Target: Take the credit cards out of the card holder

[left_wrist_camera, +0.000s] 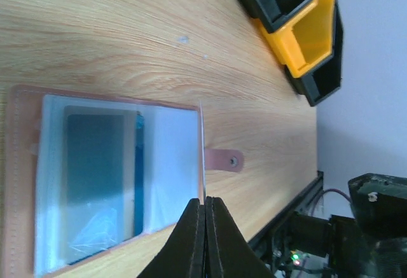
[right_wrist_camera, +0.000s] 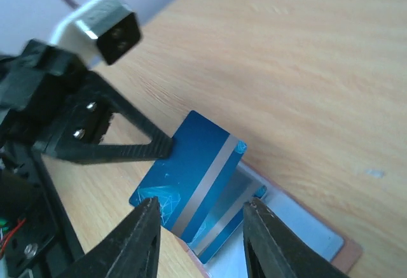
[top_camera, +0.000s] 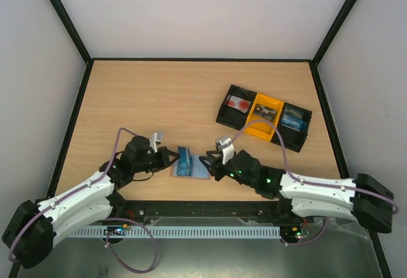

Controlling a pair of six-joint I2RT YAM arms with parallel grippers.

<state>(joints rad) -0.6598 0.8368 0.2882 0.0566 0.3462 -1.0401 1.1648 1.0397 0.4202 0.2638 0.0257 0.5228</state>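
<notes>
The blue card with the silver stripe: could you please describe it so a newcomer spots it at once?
On the wooden table, at its near edge, lies an open blue-grey card holder with brown edging. The silver-striped blue card stands tilted above it, pinched by the left gripper, unlike the flat card in the clear sleeve.

Both arms are built alike from where I sit: the left arm (top_camera: 76, 195) and the right arm (top_camera: 318, 189) wear white shells on their long links, with black joints and bulky black housings at the near ends. A lilac cable (top_camera: 116, 139) loops along each one. Small green lights (top_camera: 267, 178) glow on the right arm. Each wrist carries a white camera block (right_wrist_camera: 105, 27) with dark lenses. The left pincer (left_wrist_camera: 205, 203) has matte black, wedge-shaped fingers (left_wrist_camera: 191, 240); its side shows a triangular cut-out and silver screws (right_wrist_camera: 92, 106). The right pincer (right_wrist_camera: 201, 203) is black too, with rounded tips.
</notes>
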